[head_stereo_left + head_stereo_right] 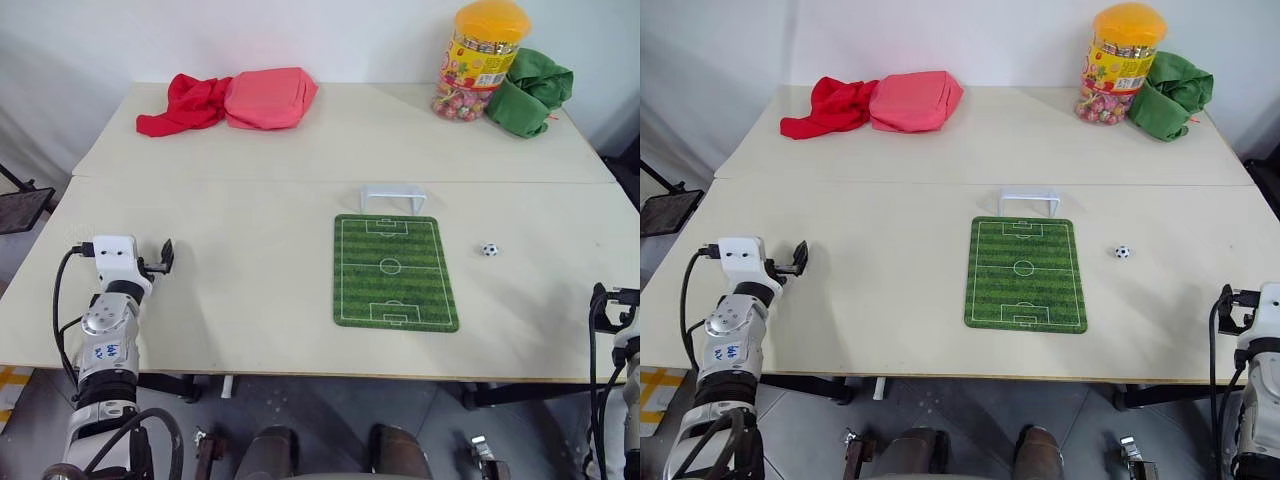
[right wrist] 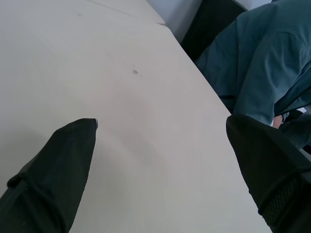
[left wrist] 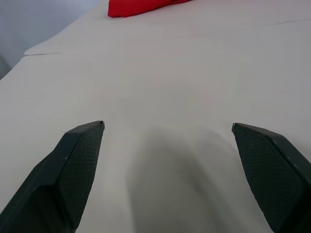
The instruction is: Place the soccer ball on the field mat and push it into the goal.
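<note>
Cream tabletop [image 1: 250, 290], two boards butted together with a seam across the middle, white wall behind. Nearest: left gripper [image 3: 167, 133] over the table's near left part, fingers [image 3: 77, 160] spread wide, nothing between them, just bare tabletop under it. Right gripper [image 2: 163, 126] at the near right edge, fingers also wide apart and empty; past the table edge in the right wrist view, a person's teal-clothed body [image 2: 262, 68]. Centre of the table: field mat [image 1: 394, 271] lying flat, long axis running away from the robot. Soccer ball [image 1: 489, 250] sits on the bare table just right of the mat, off it, level with the halfway line. Well apart from both grippers. Goal [image 1: 392, 196] stands upright just beyond the mat's far short edge, roughly centred on it. Far side: red cloth [image 1: 182, 104] touching a pink pouch [image 1: 270, 97] at back left; candy jar with orange lid [image 1: 479, 60] beside a bunched green cloth [image 1: 530, 92] at back right.
</note>
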`<state>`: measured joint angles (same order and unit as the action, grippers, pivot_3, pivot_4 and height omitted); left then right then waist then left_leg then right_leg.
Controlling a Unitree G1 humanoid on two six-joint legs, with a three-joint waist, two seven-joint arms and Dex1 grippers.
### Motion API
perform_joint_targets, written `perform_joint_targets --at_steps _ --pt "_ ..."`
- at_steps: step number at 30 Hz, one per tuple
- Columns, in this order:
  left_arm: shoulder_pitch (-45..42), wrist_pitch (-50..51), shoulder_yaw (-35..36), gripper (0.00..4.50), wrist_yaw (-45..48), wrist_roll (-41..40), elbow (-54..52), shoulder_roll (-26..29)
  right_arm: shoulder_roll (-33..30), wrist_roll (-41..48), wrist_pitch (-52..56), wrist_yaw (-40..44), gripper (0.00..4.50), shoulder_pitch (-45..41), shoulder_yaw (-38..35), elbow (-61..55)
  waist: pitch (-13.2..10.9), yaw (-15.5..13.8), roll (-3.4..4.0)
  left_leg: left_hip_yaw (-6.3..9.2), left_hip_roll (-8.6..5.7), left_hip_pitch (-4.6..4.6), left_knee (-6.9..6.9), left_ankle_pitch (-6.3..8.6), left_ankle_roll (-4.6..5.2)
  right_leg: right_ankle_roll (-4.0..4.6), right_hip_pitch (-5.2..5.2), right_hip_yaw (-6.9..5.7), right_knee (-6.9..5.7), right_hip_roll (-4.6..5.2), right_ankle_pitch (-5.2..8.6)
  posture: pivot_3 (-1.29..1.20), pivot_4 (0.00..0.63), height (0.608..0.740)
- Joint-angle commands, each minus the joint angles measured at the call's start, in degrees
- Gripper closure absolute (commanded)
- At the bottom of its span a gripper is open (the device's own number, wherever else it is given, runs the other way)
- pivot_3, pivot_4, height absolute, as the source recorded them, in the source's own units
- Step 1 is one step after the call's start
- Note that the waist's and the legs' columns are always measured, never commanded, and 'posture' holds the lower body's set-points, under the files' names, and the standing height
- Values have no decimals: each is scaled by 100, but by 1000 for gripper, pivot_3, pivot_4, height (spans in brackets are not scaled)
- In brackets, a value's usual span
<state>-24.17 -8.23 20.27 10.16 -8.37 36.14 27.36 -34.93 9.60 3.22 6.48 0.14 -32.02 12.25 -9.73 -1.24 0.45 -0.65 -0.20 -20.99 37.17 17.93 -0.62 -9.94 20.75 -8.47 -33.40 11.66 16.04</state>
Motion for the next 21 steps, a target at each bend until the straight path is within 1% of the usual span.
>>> perform_joint_targets --at_steps 1,3,4,6,10,13,15,17,19,21 --pt "16 -19 -67 0 51 5 -148 6 -48 48 45 -26 29 29 -185 -269 0 0 0 0 0 0 0 0 0 0 0 0 0 0 0 0 150 740" --pt "-45 298 69 0 -41 -214 -262 -82 -82 68 143 -19 29 29 -215 -391 0 1 -1 0 0 0 0 0 0 0 0 0 0 0 0 0 150 740" --pt "-50 371 31 0 -40 -169 -296 -47 -109 85 195 -8 29 11 -230 -447 0 1 -1 0 0 -1 0 0 0 0 0 0 0 0 0 0 150 740" --pt "-9 165 -170 0 260 -18 -368 77 -160 110 291 29 29 -32 -236 -557 -1 1 -1 0 0 -2 0 0 0 0 1 0 0 0 0 0 150 740" --pt "-196 269 -468 0 1769 -442 -514 261 -481 559 854 632 29 -659 -22 -761 -8 23 -4 -7 0 -13 7 0 0 0 13 3 -1 -1 0 0 150 740" --pt "-340 109 -825 0 2711 -395 -416 457 -689 724 1318 1195 29 -1246 407 -692 -14 64 -15 -11 2 -22 11 -1 0 2 28 8 -12 -4 -1 0 150 740" --pt "-442 84 -985 0 3419 -530 -361 495 -752 776 1453 1581 29 -1670 736 -543 -20 114 -25 -10 10 -20 6 -2 -4 4 29 8 -12 -14 -2 0 150 740" --pt "-542 -172 -1019 0 4190 -788 -283 473 -799 663 1475 1980 29 -2065 1187 -348 -23 157 -30 -13 10 -23 4 -2 -4 4 32 8 -11 -13 -2 0 150 740" --pt "-626 -310 -1123 0 4782 -821 -131 556 -799 581 1474 2361 29 -2393 1572 -102 -27 169 -36 -18 10 -28 3 -2 -4 4 39 8 -10 -12 -2 0 150 740" --pt "-618 -430 -1162 0 5197 -857 -66 618 -790 553 1400 2564 29 -2515 1734 31 -28 165 -39 -20 9 -31 2 -2 -4 4 44 8 -10 -12 -2 0 150 740"
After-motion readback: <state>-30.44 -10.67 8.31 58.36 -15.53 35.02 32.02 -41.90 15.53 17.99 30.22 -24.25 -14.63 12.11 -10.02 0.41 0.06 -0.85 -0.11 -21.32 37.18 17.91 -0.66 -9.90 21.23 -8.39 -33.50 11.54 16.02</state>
